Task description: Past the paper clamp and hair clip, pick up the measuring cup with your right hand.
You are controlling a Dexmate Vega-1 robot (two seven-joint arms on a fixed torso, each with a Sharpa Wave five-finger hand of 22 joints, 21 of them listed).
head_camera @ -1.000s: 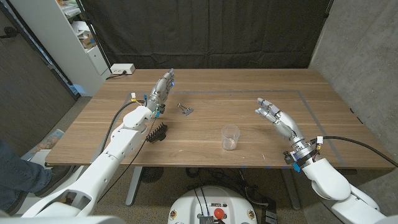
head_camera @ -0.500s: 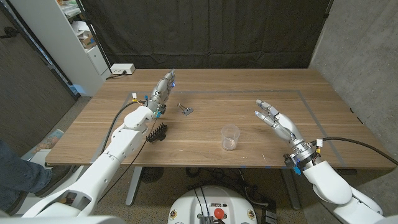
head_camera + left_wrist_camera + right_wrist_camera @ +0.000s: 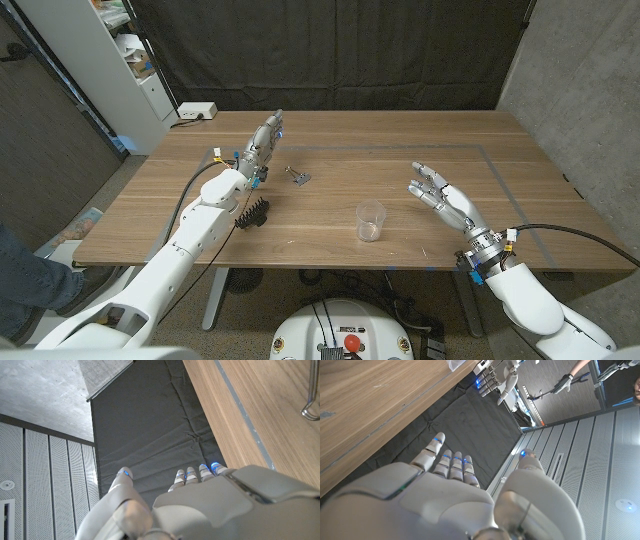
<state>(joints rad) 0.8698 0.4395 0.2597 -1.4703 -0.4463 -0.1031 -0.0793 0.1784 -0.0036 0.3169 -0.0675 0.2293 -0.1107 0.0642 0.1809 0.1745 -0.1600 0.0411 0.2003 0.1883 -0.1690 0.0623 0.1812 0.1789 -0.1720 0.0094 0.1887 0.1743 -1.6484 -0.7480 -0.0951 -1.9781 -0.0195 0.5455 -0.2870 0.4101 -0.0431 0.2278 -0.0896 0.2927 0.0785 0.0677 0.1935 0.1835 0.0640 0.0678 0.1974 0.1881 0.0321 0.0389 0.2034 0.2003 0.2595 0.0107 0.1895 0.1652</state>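
A clear plastic measuring cup (image 3: 371,220) stands upright near the table's front middle. My right hand (image 3: 439,193) hovers open to the right of it, fingers spread and pointing to the back left, past the cup, a short gap apart. A metal paper clamp (image 3: 297,176) lies behind and left of the cup, and its wire handle (image 3: 311,399) shows in the left wrist view. A black hair clip (image 3: 254,213) lies at the front left. My left hand (image 3: 262,146) is open, fingers straight, held above the table's back left beside the clamp. In the right wrist view my right hand (image 3: 450,485) holds nothing.
The wooden table (image 3: 520,175) carries blue tape lines. A white power box (image 3: 197,111) sits at the back left corner. A white shelf (image 3: 130,60) stands beyond the table's left side. A black curtain (image 3: 330,50) hangs behind. A person's leg (image 3: 30,280) shows at the left edge.
My right hand has drifted slightly forward and toward the cup. The left arm, cup, clamp and clip have stayed put.
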